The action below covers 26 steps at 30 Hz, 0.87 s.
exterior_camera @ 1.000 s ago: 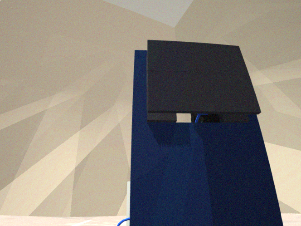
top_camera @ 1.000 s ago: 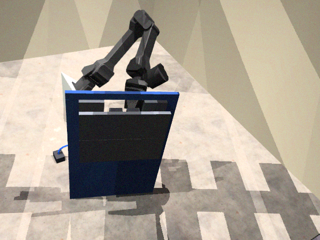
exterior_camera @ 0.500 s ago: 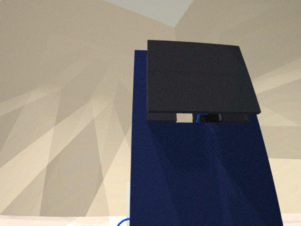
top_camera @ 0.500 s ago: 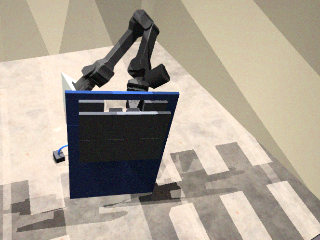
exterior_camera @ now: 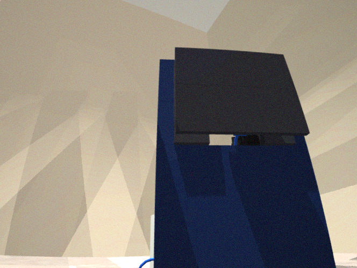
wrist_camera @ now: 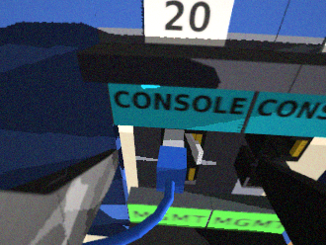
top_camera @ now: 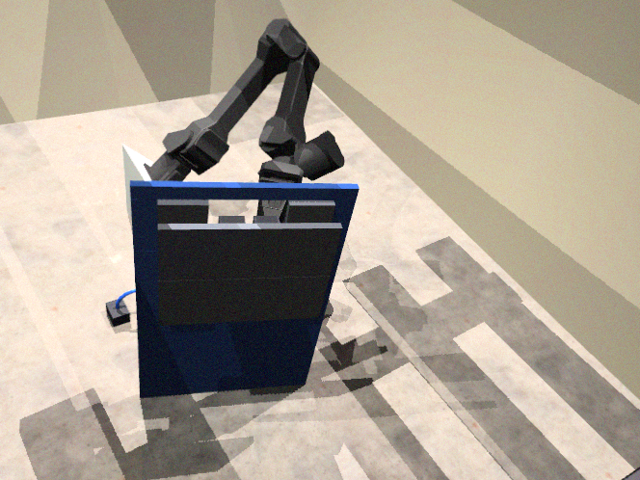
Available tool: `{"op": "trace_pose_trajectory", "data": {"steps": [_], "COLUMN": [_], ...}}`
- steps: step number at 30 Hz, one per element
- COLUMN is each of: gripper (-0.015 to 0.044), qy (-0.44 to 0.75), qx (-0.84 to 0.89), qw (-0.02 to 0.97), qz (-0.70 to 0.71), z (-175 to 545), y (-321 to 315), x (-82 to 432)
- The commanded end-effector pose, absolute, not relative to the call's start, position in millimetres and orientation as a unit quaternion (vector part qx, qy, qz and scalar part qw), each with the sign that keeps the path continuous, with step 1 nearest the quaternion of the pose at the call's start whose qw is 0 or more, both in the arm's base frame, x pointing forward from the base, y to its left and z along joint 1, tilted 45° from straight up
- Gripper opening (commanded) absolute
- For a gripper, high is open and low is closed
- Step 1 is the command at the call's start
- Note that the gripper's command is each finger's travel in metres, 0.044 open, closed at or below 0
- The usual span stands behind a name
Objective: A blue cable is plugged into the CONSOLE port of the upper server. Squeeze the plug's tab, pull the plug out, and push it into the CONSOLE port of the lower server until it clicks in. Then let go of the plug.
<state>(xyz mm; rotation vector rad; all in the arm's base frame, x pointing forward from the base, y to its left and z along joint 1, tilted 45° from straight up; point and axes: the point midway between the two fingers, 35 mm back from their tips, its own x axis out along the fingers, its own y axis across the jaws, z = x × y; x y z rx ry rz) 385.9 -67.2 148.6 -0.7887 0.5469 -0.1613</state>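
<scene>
Beige walls (top_camera: 495, 129) (exterior_camera: 57, 144) carry slanting bands of light and shadow.

20 on white plate (wrist_camera: 187, 22), CONSOLE on teal, MGMT on green
</scene>
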Motion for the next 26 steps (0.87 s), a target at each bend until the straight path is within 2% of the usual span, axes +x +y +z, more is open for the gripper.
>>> {"op": "trace_pose_trajectory", "data": {"steps": [1, 26], "gripper": [0.044, 0.044], "qy": [0.261, 0.261], "qx": [-0.378, -0.377], "qw": [0.885, 0.885], "qz": [-0.08, -0.08], "z": [151, 154], "y": [-65, -49], "x": [387, 389]}}
